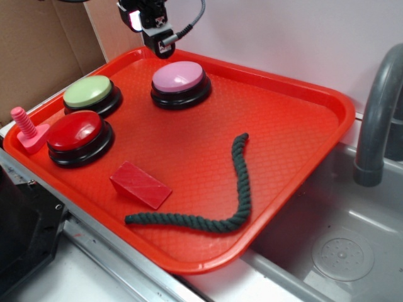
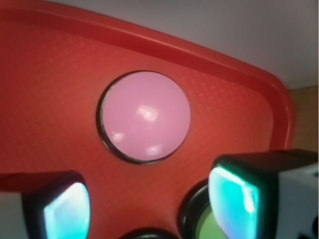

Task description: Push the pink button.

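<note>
The black robot hand point(image 1: 165, 45) hangs with its fingers spread and empty (nothing between them) above the inside of the red plastic tray point(image 1: 296, 119), just left of the round pale-pink domed push-button point(image 1: 179, 77), untouched.
</note>
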